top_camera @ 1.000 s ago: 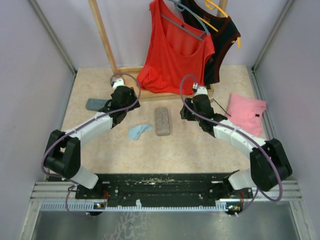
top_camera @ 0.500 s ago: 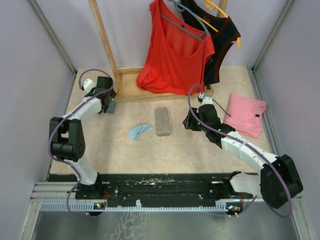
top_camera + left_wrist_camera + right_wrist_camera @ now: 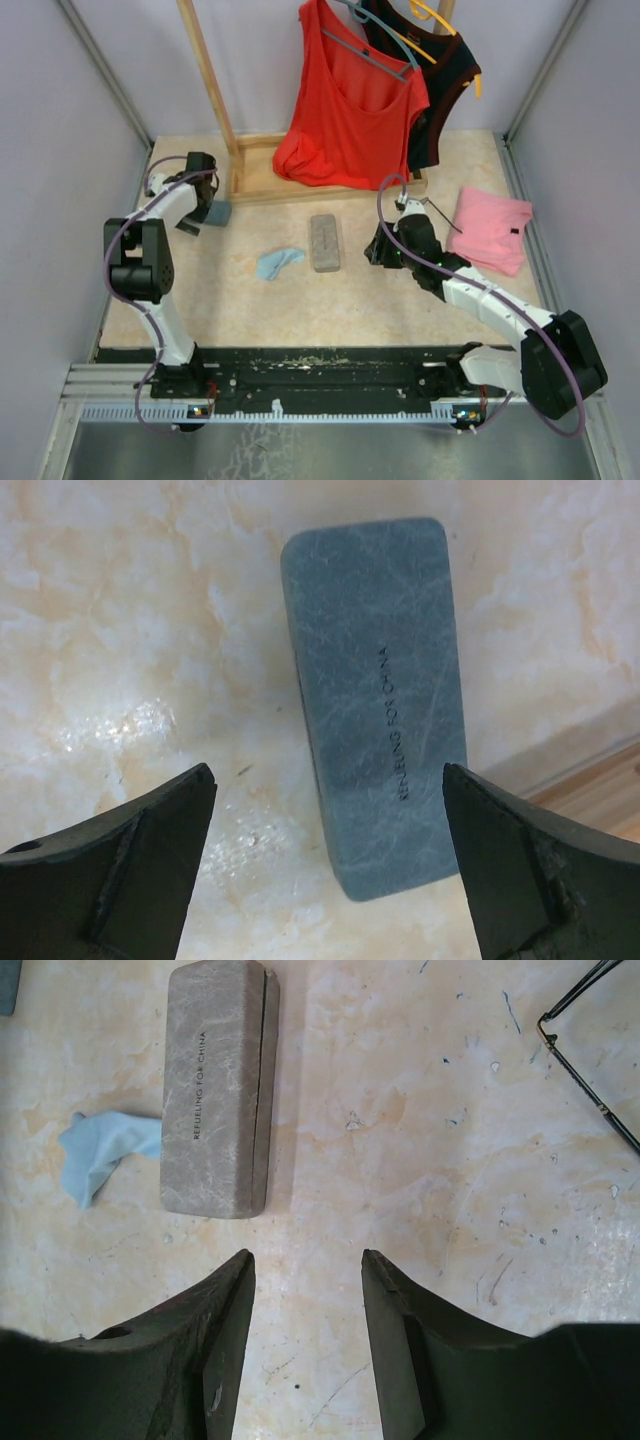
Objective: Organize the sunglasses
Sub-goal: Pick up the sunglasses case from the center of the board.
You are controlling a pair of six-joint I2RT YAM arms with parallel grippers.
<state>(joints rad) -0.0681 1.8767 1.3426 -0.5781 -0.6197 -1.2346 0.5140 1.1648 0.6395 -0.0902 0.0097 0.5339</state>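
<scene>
The left gripper point(image 3: 327, 775) is hanging wide open over a blue-grey case point(image 3: 375, 700), gripping nothing. The right gripper point(image 3: 305, 1260) is standing partly open (nothing between its fingers) above the bare table point(image 3: 400, 1160). 1 pair of sunglasses point(image 3: 602, 1107) is lying beyond it, well apart from the beige case point(image 3: 215, 1085).

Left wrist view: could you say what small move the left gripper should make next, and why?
Probably lower the left gripper down over the blue-grey case: its jaws stand wide open above the closed case, which lies flat and untouched.
</scene>
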